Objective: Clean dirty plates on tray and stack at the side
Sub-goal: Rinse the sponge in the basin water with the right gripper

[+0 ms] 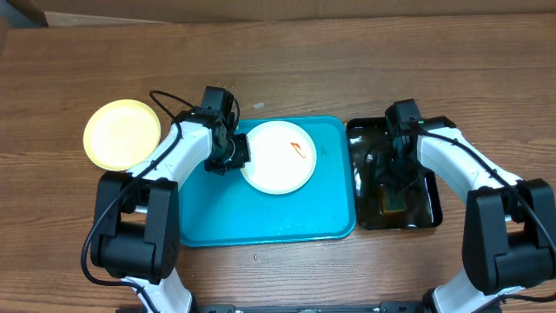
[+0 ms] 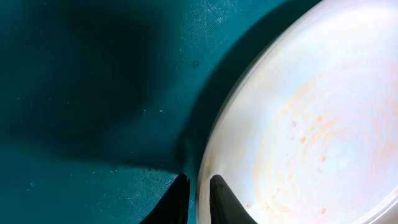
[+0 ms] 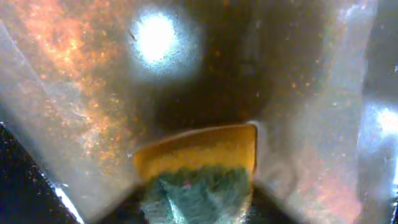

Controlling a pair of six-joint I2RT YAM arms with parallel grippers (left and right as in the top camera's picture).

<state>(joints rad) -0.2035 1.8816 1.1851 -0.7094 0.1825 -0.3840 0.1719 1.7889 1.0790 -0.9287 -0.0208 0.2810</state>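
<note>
A brown wooden bench (image 1: 278, 69) filled the overhead view, with my two white-and-black arms reaching in from the near edge.

The turquoise tray (image 1: 217, 217) lay at the middle of the bench, its long side running left to right. Just beside its right edge sat a black tub (image 1: 430, 213) of murky brownish water.

A white plate (image 1: 274, 169) rested flat on the far half of the tray, right of its centre. A pale yellow plate (image 1: 122, 135) lay on the bare bench, off the tray's far left corner and near it, with my left arm crossing between them.

My left claw (image 1: 228, 156) was at the white plate's left edge. In the left wrist view its two dark fingers (image 2: 180, 199) were drawn narrow, with the plate's rim pinched between them.

My right claw (image 1: 395, 178) was down inside the tub. In the right wrist view it was closed in on a sponge (image 3: 199, 162), yellow with a green scrubbing face, which sat between its tips under the cloudy water.

A small orange-red smear (image 1: 298, 148) marked the white plate's right half. Close up, faint orange specks and rings showed across that plate's surface.
</note>
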